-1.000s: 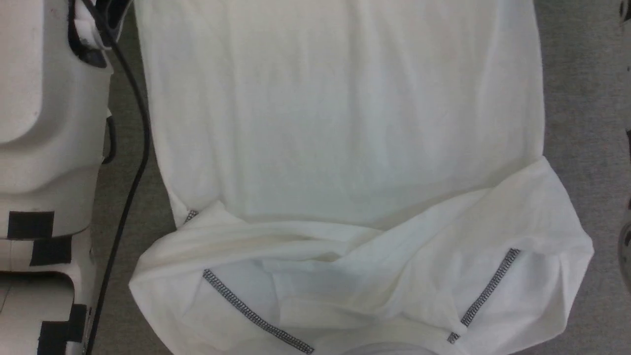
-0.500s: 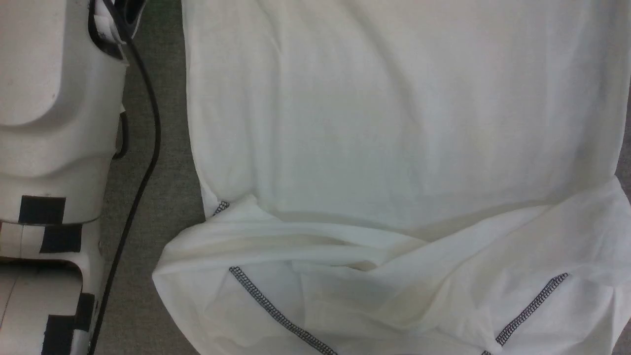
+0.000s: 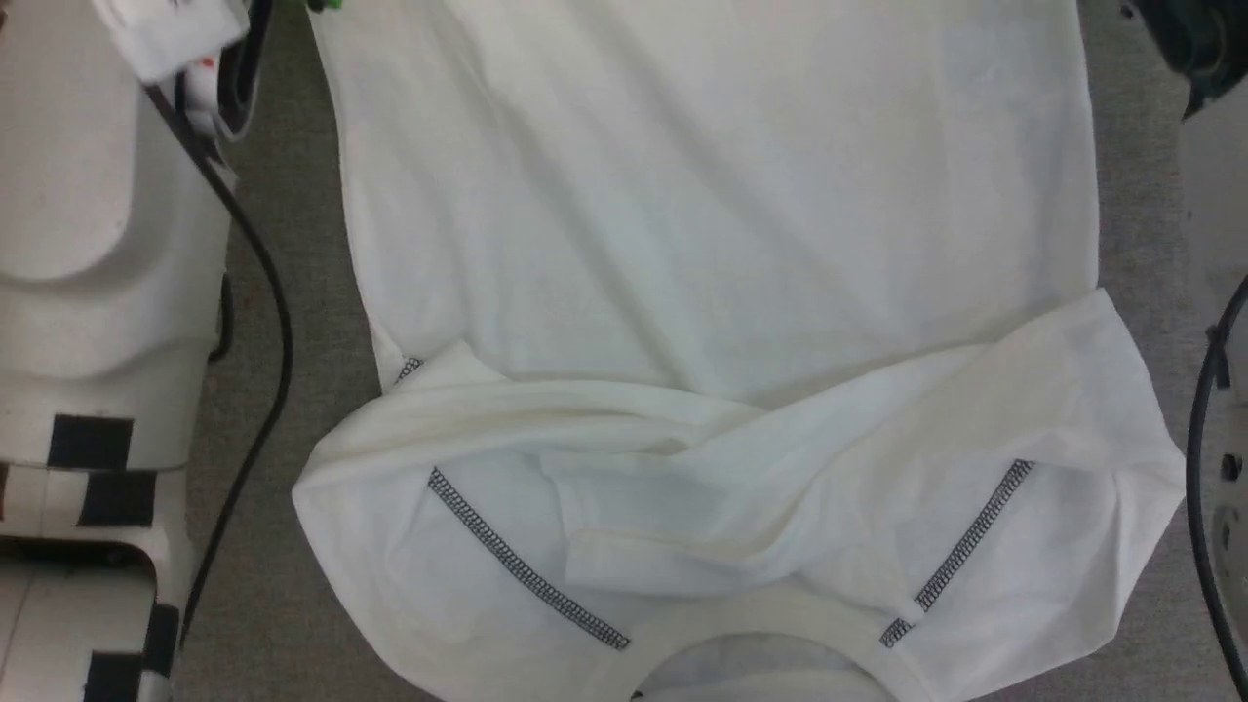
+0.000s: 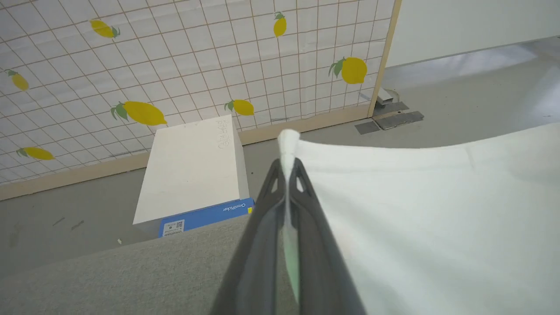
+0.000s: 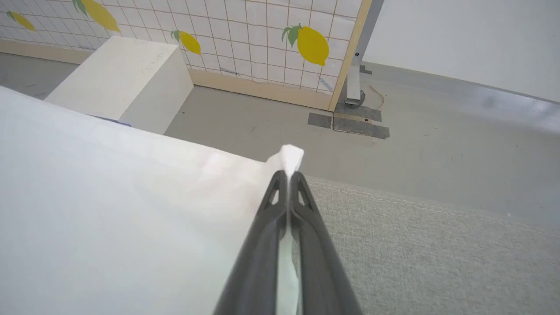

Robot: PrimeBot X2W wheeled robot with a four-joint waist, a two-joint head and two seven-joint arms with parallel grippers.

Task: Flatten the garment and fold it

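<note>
The garment (image 3: pixel 702 224), a white shirt with dark zigzag seams (image 3: pixel 526 570), lies spread on the grey surface. Its sleeves are folded across the near part and its neckline (image 3: pixel 760 629) is at the bottom edge. In the left wrist view my left gripper (image 4: pixel 287 168) is shut on a corner of the garment (image 4: pixel 428 210), and a tuft of cloth pokes out past the tips. In the right wrist view my right gripper (image 5: pixel 288 177) is shut on another corner of the garment (image 5: pixel 109 210), lifted slightly off the surface.
My pale left forearm (image 3: pixel 88 244) and its black cable (image 3: pixel 278 322) stand left of the shirt, and the right arm (image 3: pixel 1219 195) is at the right edge. Beyond the grey table (image 5: pixel 415 245) are a white box (image 4: pixel 192 166) and a lemon-print tiled panel (image 4: pixel 175 57).
The head camera has moved, so the whole picture shifted right and then back; the neckline now shows at the bottom. The right arm has entered at the right edge and its gripper has shut.
</note>
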